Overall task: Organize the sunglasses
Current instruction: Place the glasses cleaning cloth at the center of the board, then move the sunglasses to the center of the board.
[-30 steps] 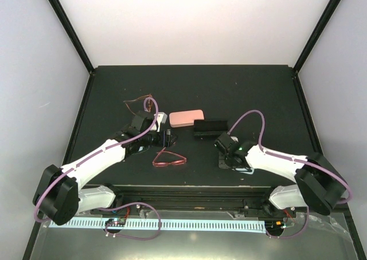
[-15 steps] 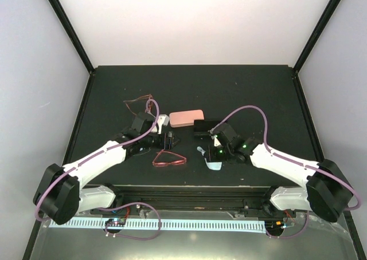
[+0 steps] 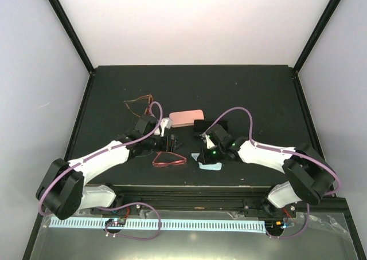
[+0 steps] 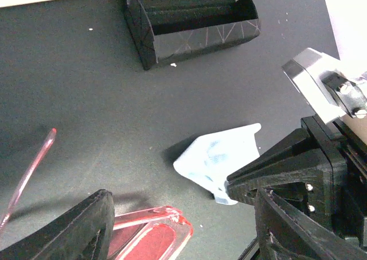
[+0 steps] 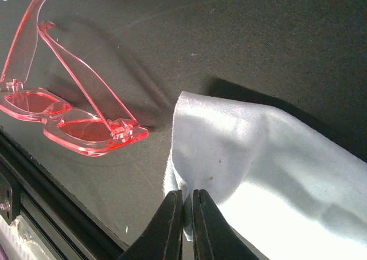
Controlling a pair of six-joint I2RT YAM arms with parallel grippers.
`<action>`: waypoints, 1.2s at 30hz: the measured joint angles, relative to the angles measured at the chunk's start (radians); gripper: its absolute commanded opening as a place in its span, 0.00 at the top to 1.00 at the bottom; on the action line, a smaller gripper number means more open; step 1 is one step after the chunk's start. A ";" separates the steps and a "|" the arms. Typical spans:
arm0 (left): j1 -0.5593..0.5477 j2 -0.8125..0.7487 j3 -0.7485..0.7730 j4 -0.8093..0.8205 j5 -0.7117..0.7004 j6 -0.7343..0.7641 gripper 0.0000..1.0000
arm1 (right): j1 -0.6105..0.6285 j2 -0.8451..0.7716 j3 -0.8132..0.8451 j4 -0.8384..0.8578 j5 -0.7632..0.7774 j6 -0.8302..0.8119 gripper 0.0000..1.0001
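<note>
The red-pink sunglasses (image 3: 169,158) lie with arms unfolded on the black table near the front; they also show in the left wrist view (image 4: 150,235) and the right wrist view (image 5: 69,125). My left gripper (image 3: 170,144) is open, its jaws wide apart over the glasses' right end (image 4: 183,217). My right gripper (image 3: 206,154) is shut (image 5: 184,214) on a corner of a light blue cloth (image 5: 258,157), just right of the red-pink pair. The brownish-amber sunglasses (image 3: 139,103) lie behind the left arm.
An open black case (image 3: 207,126) stands behind the right gripper and also shows in the left wrist view (image 4: 192,22). A shut pink case (image 3: 186,118) lies to its left. The cloth (image 3: 210,162) rests partly on the table. The table's front edge (image 5: 34,174) is close.
My right gripper has moved left across the table, dragging the light blue cloth toward the red-pink sunglasses. My left gripper has shifted slightly right.
</note>
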 measured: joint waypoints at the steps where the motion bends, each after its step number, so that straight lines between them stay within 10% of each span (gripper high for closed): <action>1: -0.003 0.000 0.000 0.000 0.000 -0.001 0.32 | 0.000 0.004 0.000 0.008 -0.003 -0.002 0.91; 29: -0.187 0.212 -0.035 0.126 0.111 -0.124 0.58 | 0.008 0.072 -0.002 0.047 0.126 0.064 0.99; 36: -0.190 0.220 -0.021 -0.003 -0.049 -0.121 0.58 | 0.016 0.072 -0.002 0.019 0.161 0.064 0.99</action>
